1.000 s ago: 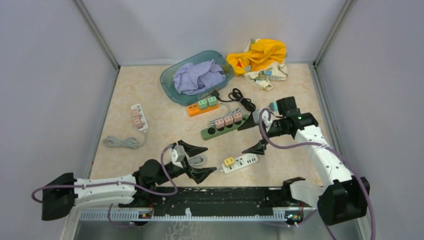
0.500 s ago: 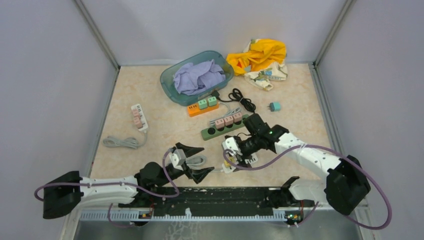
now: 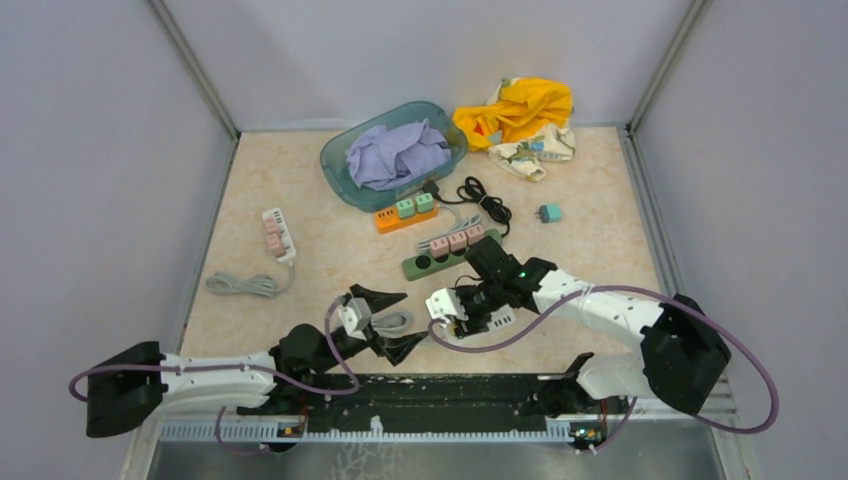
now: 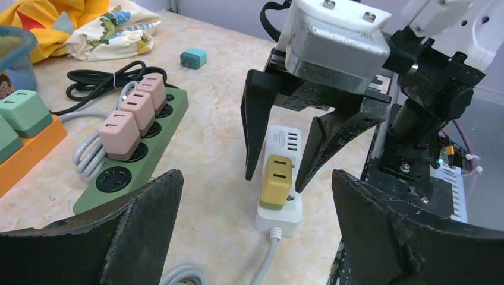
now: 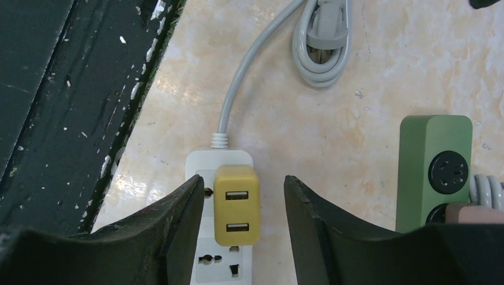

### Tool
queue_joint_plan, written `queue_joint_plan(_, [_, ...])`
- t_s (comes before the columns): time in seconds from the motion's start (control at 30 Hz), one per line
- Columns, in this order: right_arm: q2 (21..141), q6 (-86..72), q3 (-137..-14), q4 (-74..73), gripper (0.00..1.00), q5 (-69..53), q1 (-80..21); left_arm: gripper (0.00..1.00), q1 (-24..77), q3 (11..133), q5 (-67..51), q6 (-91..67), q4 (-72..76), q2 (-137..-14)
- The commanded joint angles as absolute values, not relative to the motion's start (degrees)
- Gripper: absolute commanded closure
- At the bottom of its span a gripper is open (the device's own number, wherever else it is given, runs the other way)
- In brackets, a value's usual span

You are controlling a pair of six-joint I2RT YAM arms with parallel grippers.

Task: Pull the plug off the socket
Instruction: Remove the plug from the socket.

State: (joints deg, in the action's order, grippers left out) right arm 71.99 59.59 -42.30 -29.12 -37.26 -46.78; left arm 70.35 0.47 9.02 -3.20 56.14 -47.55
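A yellow plug with two USB slots sits in the white socket strip near the table's front edge. My right gripper straddles it from above, one finger on each side, with a thin gap showing on both sides, and it is about half open. In the left wrist view the same plug stands between those dark fingers. My left gripper hangs wide open and empty, a short way left of the strip. From the top view the right gripper covers most of the plug.
A green strip with pink plugs lies just behind, then an orange strip. A teal basin of purple cloth and a yellow cloth sit at the back. Also there: a small teal plug, a grey coiled cable, the black front rail.
The right arm swung from the right side down and left onto the white strip. Its jaws narrowed from wide open to just around the yellow plug. The left arm barely moved.
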Motion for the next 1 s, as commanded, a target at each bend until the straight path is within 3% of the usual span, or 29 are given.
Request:
queue_joint_plan(0.0, [73.01, 61.09, -42.45, -28.70, 0.50, -35.71, -47.82, 0.00, 70.02, -2.21, 9.83, -2.41, 59.11, -47.74])
queue_joint_plan(0.2, [74.18, 62.03, -42.77, -29.89, 0.63, -36.04, -47.90, 0.00, 70.05, -3.26, 9.92, -1.10, 61.57, -49.48])
queue_joint_plan(0.53, [75.53, 59.32, -45.61, -31.05, 0.96, -34.15, -47.76, 0.00, 70.04, -1.45, 9.42, 0.69, 63.10, -60.09])
queue_joint_plan(0.73, [76.28, 57.35, -46.03, -30.42, 1.00, -35.05, -46.22, 0.00, 69.98, 3.68, 5.80, 4.71, 67.66, -78.73])
queue_joint_plan(0.97, [75.02, 57.10, -45.43, -29.96, 1.00, -36.64, -42.66, 0.00, 70.07, 4.37, 1.37, 8.88, 89.50, -95.97])
